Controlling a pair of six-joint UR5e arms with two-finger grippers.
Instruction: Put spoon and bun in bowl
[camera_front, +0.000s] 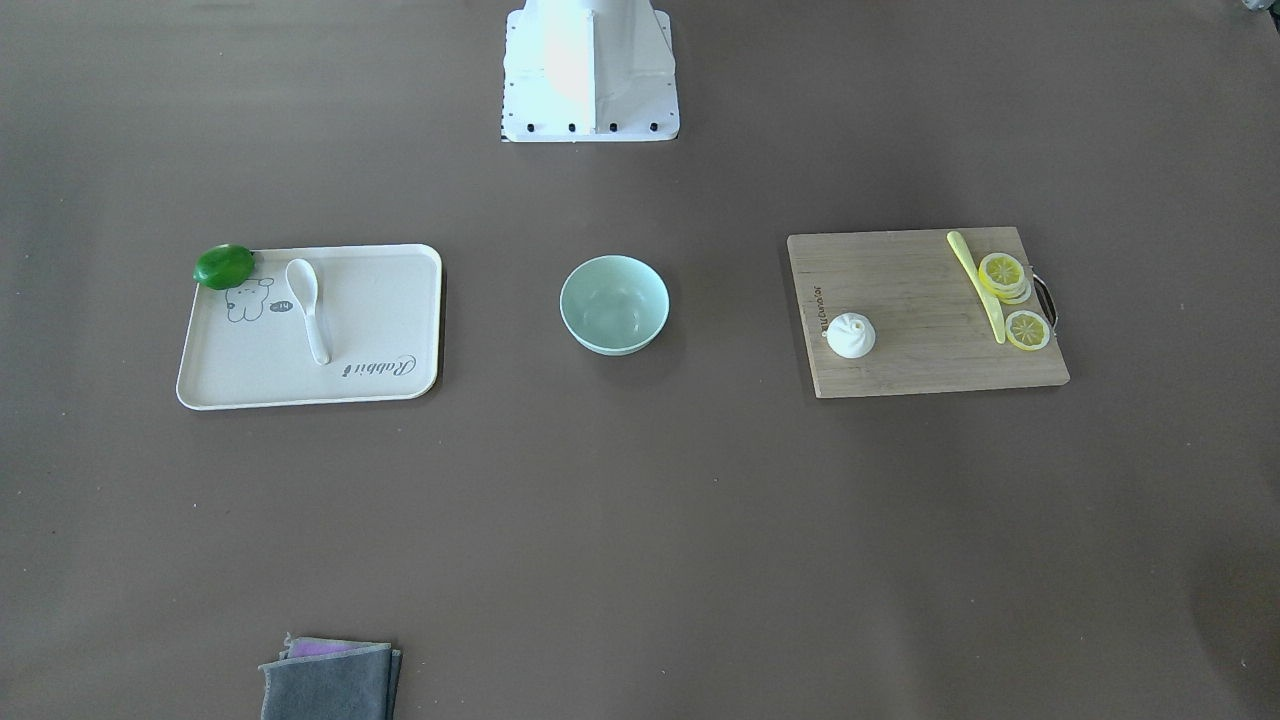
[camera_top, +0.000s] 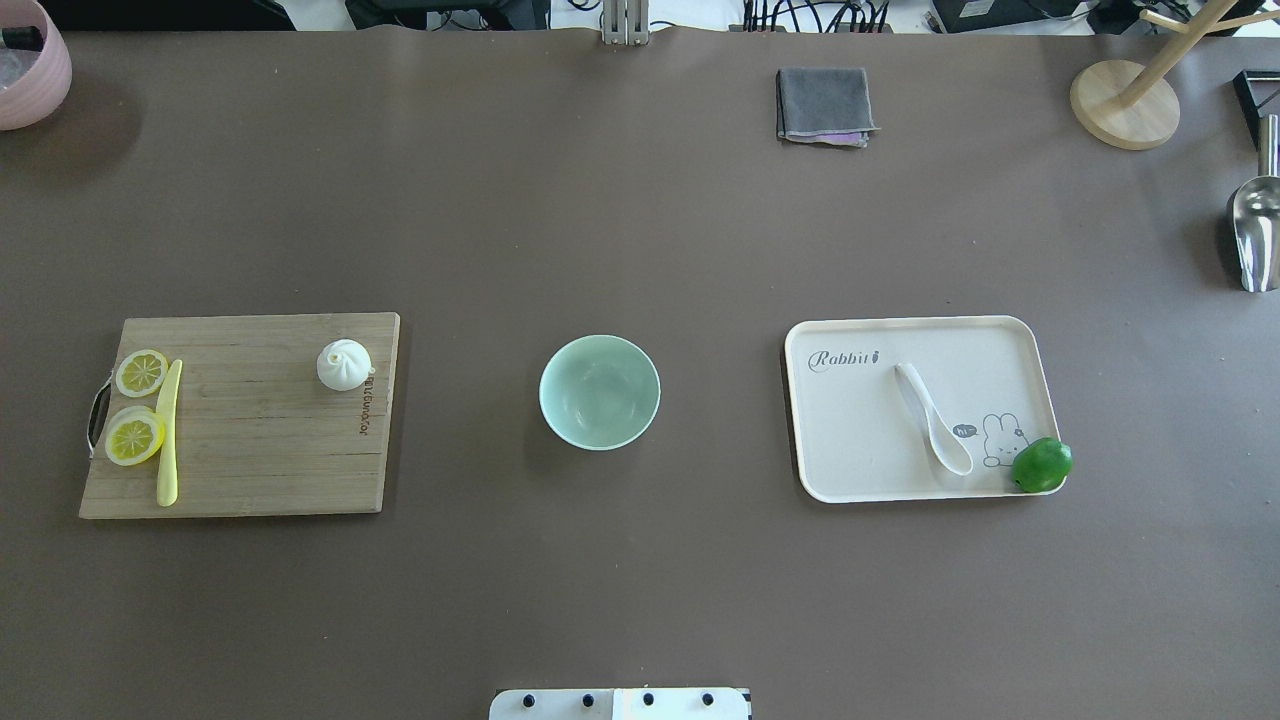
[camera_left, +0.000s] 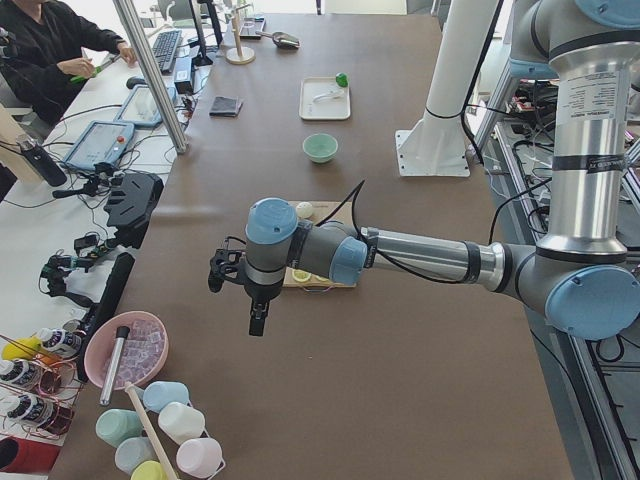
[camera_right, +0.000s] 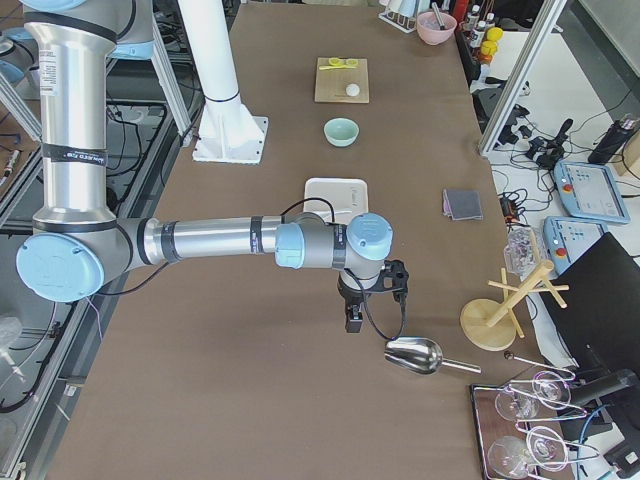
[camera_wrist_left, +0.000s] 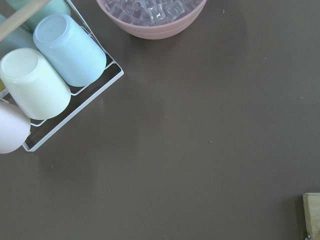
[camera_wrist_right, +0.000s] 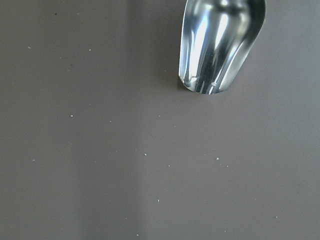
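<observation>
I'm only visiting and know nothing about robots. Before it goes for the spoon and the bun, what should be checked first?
1. Bowl upright and empty: ok.
2. Spoon free to lift: ok. It lies alone on the tray, apart from the lime at the tray's corner.
3. Bun unobstructed: ok. It sits on the cutting board, well away from the knife and the lemon slices.
4. Left gripper open and ready: cannot tell. Only a side view shows it.
5. Right gripper open and ready: cannot tell, for the same reason.
</observation>
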